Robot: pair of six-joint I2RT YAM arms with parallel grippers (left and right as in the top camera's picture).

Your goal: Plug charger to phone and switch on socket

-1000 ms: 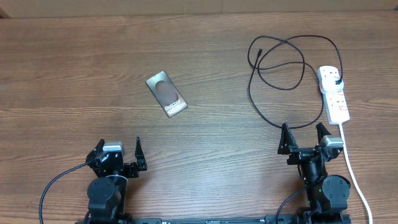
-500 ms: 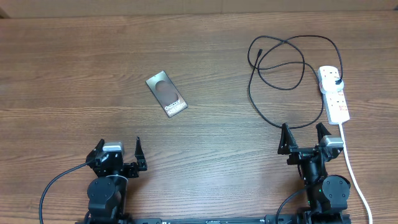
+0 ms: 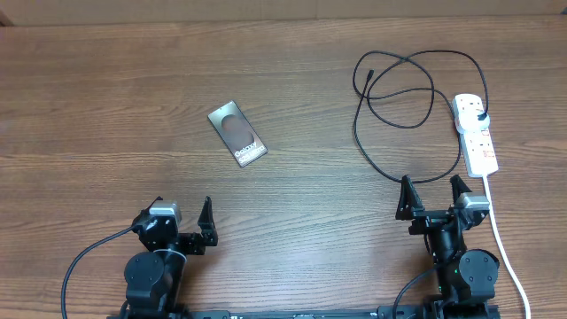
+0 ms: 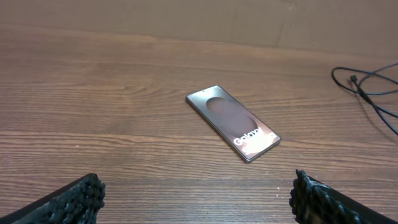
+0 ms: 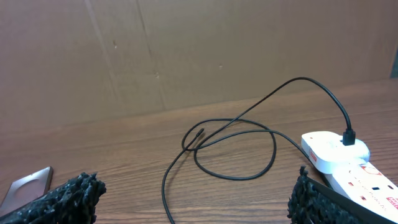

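Note:
The phone [image 3: 237,135] lies flat at the table's middle left, lettering end toward me; it also shows in the left wrist view [image 4: 233,122] and at the edge of the right wrist view [image 5: 28,185]. The charger [image 3: 399,89] is a black cable looping at the back right, its free connector [image 3: 363,78] lying loose and its plug in the socket [image 3: 477,135]. The socket also shows in the right wrist view [image 5: 348,163]. My left gripper [image 3: 183,209] is open and empty near the front edge, well short of the phone. My right gripper [image 3: 431,186] is open and empty, just in front of the cable loop.
The socket's thick white cord [image 3: 505,248] runs down the right side past my right arm to the front edge. A brown cardboard wall [image 5: 186,56] stands behind the table. Part of the cable shows at the right of the left wrist view [image 4: 367,87].
My left gripper has shifted a little to the right and turned slightly. The right arm, phone, cable and socket have not moved.

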